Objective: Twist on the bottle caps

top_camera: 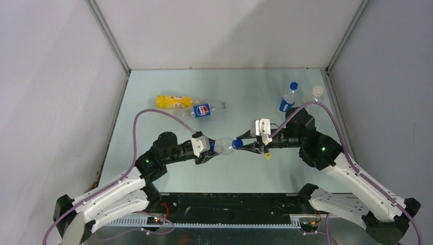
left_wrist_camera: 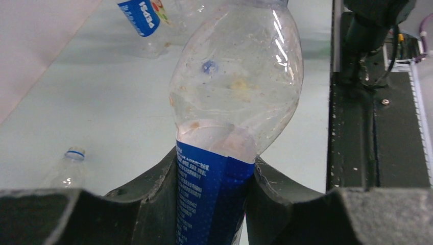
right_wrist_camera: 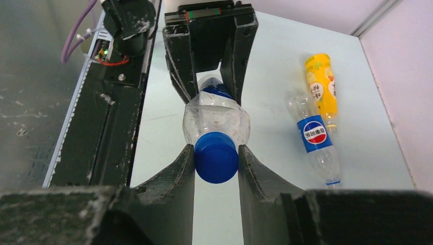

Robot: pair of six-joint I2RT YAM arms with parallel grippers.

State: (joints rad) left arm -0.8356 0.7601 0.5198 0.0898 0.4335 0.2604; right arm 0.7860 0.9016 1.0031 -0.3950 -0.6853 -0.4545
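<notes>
Pale green tabletop (top_camera: 245, 92), boxed in by plain grey walls, is carrying everything. Over it the left gripper (left_wrist_camera: 214, 204) is pinching a clear plastic bottle with a blue label (left_wrist_camera: 235, 87), its fingers pressing on the label, whose fine white print is reading as too small to make out. The right gripper (right_wrist_camera: 216, 163) is clamping a round blue plastic screw cap (right_wrist_camera: 216, 157) sitting on that bottle's neck, one finger on each side; the threads underneath are hiding from view. Just beside the right fingers a small yellow plastic cap (top_camera: 267, 155) is lying on the table. Well apart from both pairs of fingers, toward the back wall, a second clear bottle (right_wrist_camera: 316, 143) is lying uncapped, showing the Pepsi globe, touching a yellow-orange plastic bottle (right_wrist_camera: 321, 87) with blurred writing. Behind the right fingers a blue-capped Pepsi bottle (top_camera: 288, 98) is standing beside a faint clear unlabelled bottle with a white cap (top_camera: 316, 96).
</notes>
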